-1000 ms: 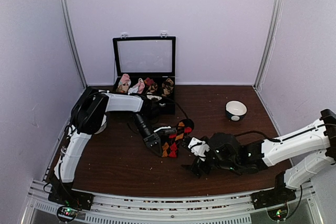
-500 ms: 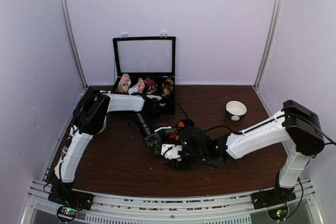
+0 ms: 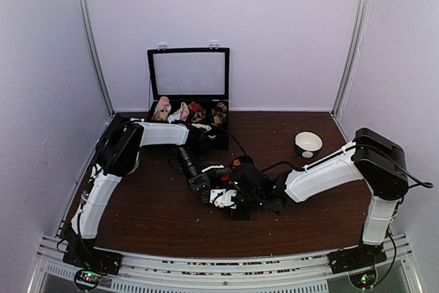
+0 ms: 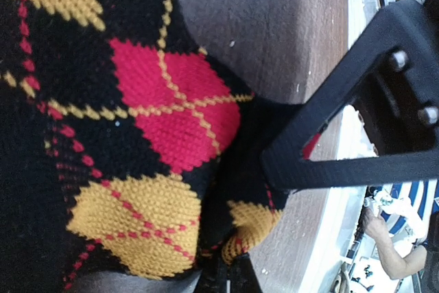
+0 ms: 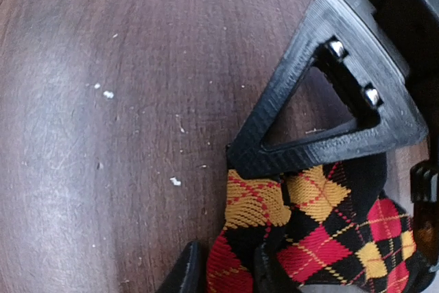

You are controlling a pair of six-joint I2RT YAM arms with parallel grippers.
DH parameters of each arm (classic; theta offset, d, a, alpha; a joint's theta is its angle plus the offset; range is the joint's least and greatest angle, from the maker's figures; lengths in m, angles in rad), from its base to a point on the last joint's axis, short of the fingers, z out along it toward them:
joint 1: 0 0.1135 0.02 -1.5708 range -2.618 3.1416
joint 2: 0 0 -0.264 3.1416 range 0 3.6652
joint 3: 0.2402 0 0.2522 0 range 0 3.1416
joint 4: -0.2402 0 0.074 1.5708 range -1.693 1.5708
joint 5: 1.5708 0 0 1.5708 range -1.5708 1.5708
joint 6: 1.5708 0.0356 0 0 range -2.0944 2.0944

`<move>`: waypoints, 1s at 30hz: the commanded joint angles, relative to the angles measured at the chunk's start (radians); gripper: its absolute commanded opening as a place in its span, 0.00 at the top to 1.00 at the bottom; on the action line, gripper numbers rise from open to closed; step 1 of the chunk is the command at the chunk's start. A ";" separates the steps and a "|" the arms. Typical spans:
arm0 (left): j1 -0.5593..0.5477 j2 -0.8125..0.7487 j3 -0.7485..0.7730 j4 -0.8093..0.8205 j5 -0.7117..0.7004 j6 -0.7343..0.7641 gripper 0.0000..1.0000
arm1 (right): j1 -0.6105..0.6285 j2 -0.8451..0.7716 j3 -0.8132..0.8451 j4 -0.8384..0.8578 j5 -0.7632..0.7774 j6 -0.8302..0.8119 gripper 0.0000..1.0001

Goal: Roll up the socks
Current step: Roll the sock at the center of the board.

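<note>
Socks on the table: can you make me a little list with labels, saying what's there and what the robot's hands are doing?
Argyle socks: black with red and orange diamonds, lying on the table
Left end effector: shut on the socks
Right end effector: socks between its fingers, grip unclear
Box: at the back, lid up, sock bundles inside
Bowl: on the right, apart from both arms
</note>
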 commanded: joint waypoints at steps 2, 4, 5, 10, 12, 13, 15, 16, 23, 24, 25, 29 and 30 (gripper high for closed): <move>0.017 0.014 -0.009 0.044 -0.135 0.034 1.00 | -0.032 0.045 0.047 -0.081 -0.072 0.061 0.86; 0.018 -0.042 -0.046 0.077 -0.146 0.047 0.88 | -0.059 0.058 0.073 -0.112 -0.146 0.117 0.93; 0.018 -0.080 -0.075 0.108 -0.158 0.050 0.81 | -0.073 0.064 0.079 -0.128 -0.184 0.146 0.96; 0.038 -0.307 -0.259 0.322 -0.228 0.038 0.60 | -0.124 0.065 0.077 -0.160 -0.312 0.308 1.00; 0.050 -0.401 -0.339 0.422 -0.266 0.016 0.59 | -0.136 0.071 0.086 -0.195 -0.340 0.363 1.00; 0.055 -0.451 -0.395 0.478 -0.295 0.002 0.58 | -0.142 0.072 0.084 -0.200 -0.357 0.391 1.00; 0.062 -0.545 -0.470 0.582 -0.372 -0.025 0.58 | -0.155 0.073 0.073 -0.198 -0.398 0.451 1.00; 0.064 -0.586 -0.501 0.625 -0.415 -0.035 0.58 | -0.160 0.078 0.072 -0.196 -0.417 0.481 1.00; 0.066 -0.828 -0.673 0.747 -0.355 0.082 0.59 | -0.201 0.116 0.064 -0.102 -0.567 0.739 1.00; 0.059 -0.838 -0.684 0.731 -0.310 0.114 0.60 | -0.212 0.127 0.063 -0.081 -0.591 0.783 1.00; 0.045 -0.842 -0.697 0.720 -0.284 0.148 0.62 | -0.228 0.141 0.064 -0.063 -0.614 0.832 1.00; -0.037 -0.804 -0.725 0.700 -0.293 0.252 0.70 | -0.277 0.171 0.034 0.035 -0.674 0.972 1.00; -0.052 -0.786 -0.722 0.702 -0.293 0.263 0.71 | -0.286 0.176 0.026 0.051 -0.684 0.994 1.00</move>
